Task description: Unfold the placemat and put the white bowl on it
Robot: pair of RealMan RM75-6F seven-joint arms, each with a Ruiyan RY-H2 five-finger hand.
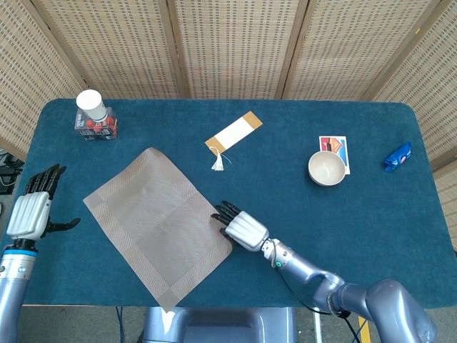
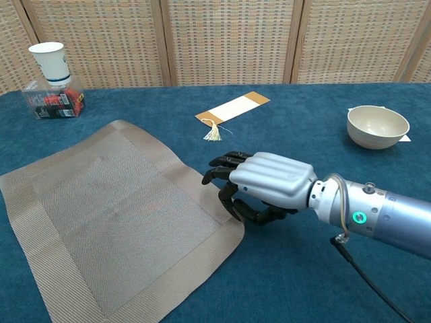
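The tan woven placemat (image 1: 157, 221) (image 2: 114, 215) lies spread flat on the blue table, left of centre, turned at an angle. My right hand (image 1: 243, 229) (image 2: 269, 182) is at the mat's right edge, fingers curled over it and pinching the border. The white bowl (image 1: 327, 168) (image 2: 377, 126) stands upright and empty at the right, well away from the mat. Held apart from everything, my left hand (image 1: 32, 207) hovers at the table's left edge with fingers spread; the chest view does not show it.
A paper cup (image 1: 91, 106) (image 2: 50, 60) sits on a clear box (image 1: 95, 127) at the back left. A tasselled bookmark (image 1: 233, 133) lies at the back centre. A colourful card (image 1: 337, 147) lies behind the bowl, and a blue packet (image 1: 398, 156) far right.
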